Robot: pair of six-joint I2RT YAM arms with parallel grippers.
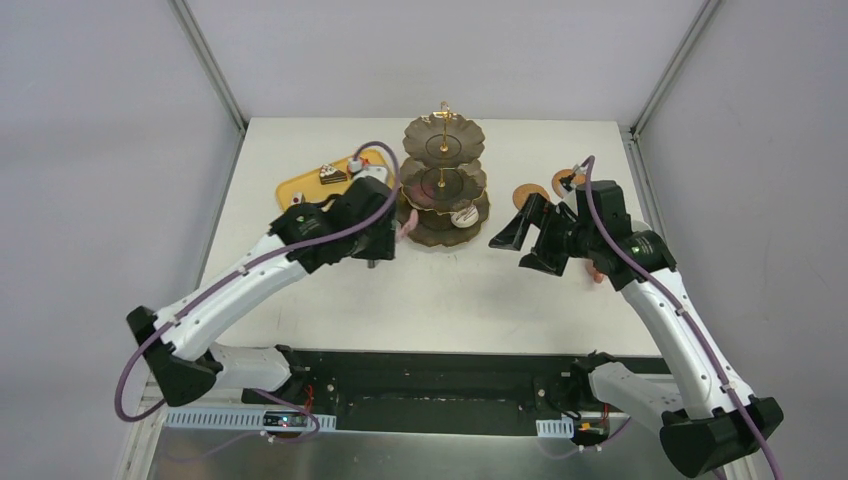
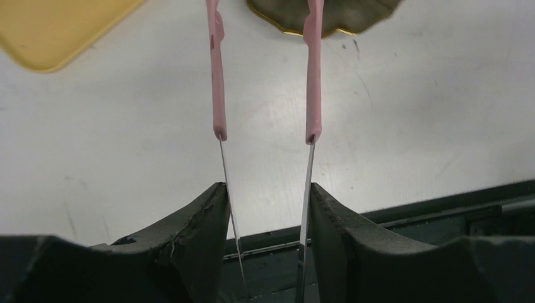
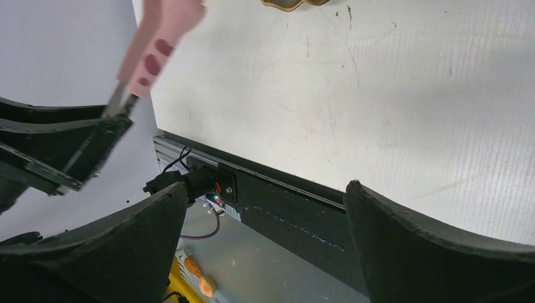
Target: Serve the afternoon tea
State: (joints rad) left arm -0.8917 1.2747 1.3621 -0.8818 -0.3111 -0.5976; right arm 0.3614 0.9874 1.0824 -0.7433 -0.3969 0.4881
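The dark three-tier scalloped stand (image 1: 443, 180) with a gold rod stands at the back centre. A small cake (image 1: 462, 215) sits on its bottom tier. My left gripper (image 1: 383, 243) holds pink-tipped tongs (image 1: 405, 228) just left of the stand's base. In the left wrist view the gripper (image 2: 265, 189) holds the tongs (image 2: 218, 95) with their arms apart and nothing between them, and the stand's edge (image 2: 328, 16) lies just beyond. My right gripper (image 1: 522, 248) is open and empty right of the stand, and its wrist view (image 3: 265, 189) also shows it empty.
A yellow tray (image 1: 300, 185) with small cakes (image 1: 333, 173) lies at the back left, and its corner shows in the left wrist view (image 2: 57, 31). Two round brown coasters (image 1: 530, 195) lie at the back right, one partly behind my right arm. The table top is below my right gripper.
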